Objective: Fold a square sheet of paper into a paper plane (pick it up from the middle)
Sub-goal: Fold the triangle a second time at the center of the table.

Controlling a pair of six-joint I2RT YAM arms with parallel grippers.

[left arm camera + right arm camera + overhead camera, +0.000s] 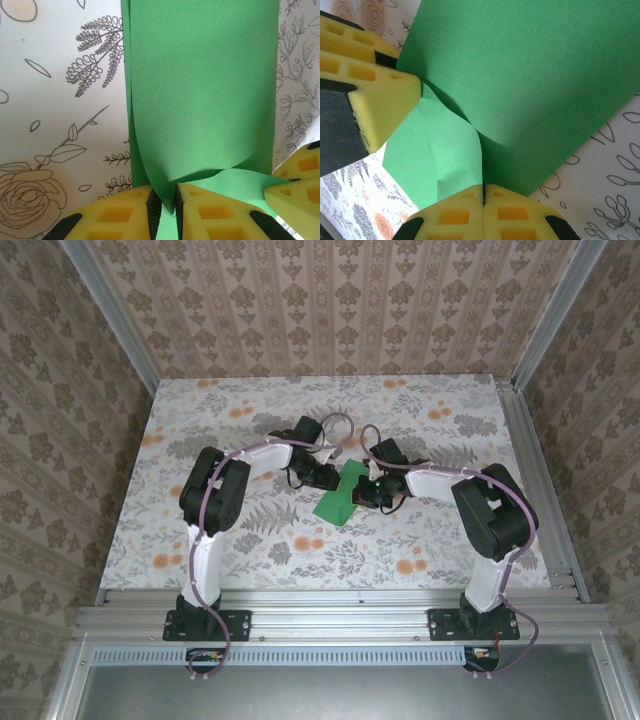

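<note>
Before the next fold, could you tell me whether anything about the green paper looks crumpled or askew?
Yes. The green paper is not lying flat: where the left gripper and the right gripper pinch its long edges, it bunches and curls, and the lighter flap shows a small stray wrinkle. No tear shows.

Both arms lean in over the middle of the floral counter (pixel 200 410), elbows flared wide, bases bolted to the metal rail (pixel 340 622) at the near edge. Between them lies the bright-green sheet of paper (pixel 338 503), a narrow folded strip running from far-right to near-left, broader at its near end. The left gripper (pixel 333 478) is tight against its left edge and the right gripper (pixel 368 490) against its right edge. Their grip is too small to read from up here.
</note>
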